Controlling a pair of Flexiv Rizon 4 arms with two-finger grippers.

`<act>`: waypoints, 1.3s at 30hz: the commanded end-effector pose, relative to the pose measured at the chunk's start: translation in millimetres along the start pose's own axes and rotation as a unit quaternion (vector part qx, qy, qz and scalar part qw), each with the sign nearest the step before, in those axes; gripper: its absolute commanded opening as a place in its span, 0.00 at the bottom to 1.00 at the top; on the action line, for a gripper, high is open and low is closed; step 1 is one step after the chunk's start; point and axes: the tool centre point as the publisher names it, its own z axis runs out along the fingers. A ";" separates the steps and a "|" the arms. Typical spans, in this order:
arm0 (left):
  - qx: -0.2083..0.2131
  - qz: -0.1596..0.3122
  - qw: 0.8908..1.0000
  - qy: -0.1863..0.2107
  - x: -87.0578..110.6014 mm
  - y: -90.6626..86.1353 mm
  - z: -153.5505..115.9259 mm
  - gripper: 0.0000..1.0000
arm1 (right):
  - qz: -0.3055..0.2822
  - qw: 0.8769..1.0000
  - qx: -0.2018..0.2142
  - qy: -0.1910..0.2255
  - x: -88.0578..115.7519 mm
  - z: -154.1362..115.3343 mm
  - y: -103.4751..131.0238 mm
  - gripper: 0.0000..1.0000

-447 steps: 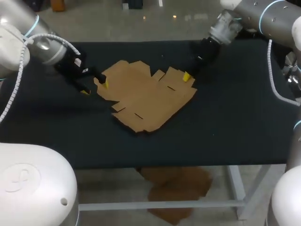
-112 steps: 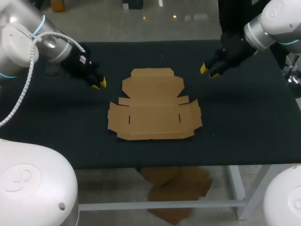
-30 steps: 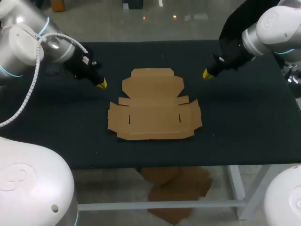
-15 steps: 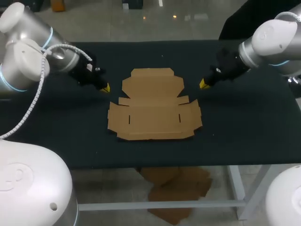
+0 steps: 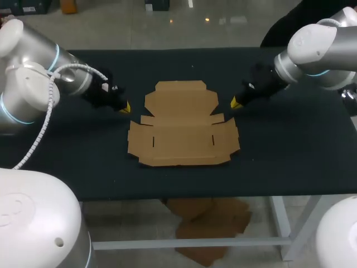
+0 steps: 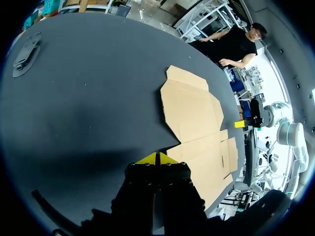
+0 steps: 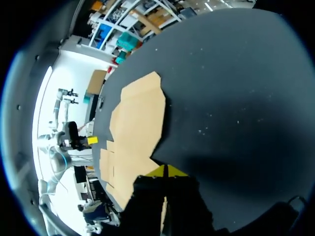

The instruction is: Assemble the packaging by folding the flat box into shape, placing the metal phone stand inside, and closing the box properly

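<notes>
The flat brown cardboard box blank lies unfolded in the middle of the dark table, its lid panel toward the far side. My left gripper is shut and hovers just off the blank's left edge; in the left wrist view its yellow tips meet, with the cardboard ahead of them. My right gripper is shut, low beside the blank's upper right corner; the right wrist view shows its tips pressed together next to the cardboard. The metal phone stand shows at the upper left of the left wrist view.
The dark table top has bare surface left, right and in front of the blank. The metal phone stand lies on the table far from the left gripper.
The left gripper came down, and both grippers moved inward toward the blank's upper side corners. The cardboard has not moved.
</notes>
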 end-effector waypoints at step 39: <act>-0.110 0.025 0.993 0.045 -9.1 3.9 29.5 0.00 | 0.026 0.999 0.019 0.034 -12.5 42.9 -0.5 0.00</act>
